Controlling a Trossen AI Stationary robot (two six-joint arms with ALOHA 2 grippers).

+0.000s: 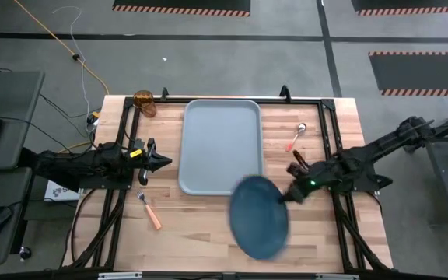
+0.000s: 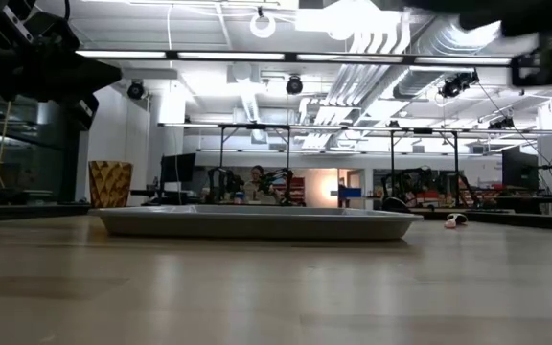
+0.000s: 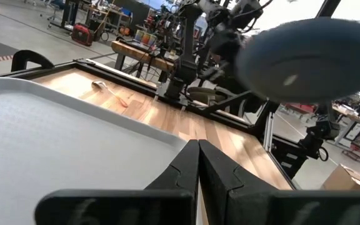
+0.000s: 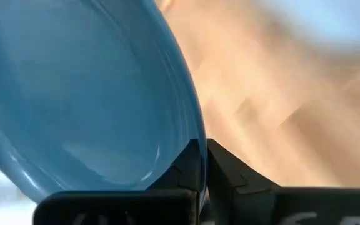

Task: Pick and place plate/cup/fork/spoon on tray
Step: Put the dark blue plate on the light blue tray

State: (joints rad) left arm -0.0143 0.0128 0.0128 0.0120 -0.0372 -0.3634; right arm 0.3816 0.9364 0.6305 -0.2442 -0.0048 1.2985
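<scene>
- The right gripper (image 1: 288, 194) is clamped on the rim of the plate (image 1: 259, 215). The plate hangs in the air over the near part of the table (image 1: 208, 233), and its far edge just overlaps the near right corner of the tray (image 1: 220, 144).
- I judge the plate stiff and smooth, and rather heavy for a grip at one edge only. It can tilt or slip between the fingers, so the rim is the only good place to hold it, and it should be moved slowly.
- The right wrist view shows the fingers (image 4: 195, 169) closed together on the rim, with the hollow of the plate beside them.
- The left gripper (image 1: 162, 162) waits with its fingers closed together on nothing, at the left edge of the tray.
- The left wrist view shows the underside of the lifted plate; the high view does not.
- The high view shows the cup (image 1: 144, 100) at the far left corner, the fork (image 1: 150, 211) near the left edge, and the spoon (image 1: 296, 136) to the right of the tray.
- The low view shows that nothing sits on the tray.
</scene>
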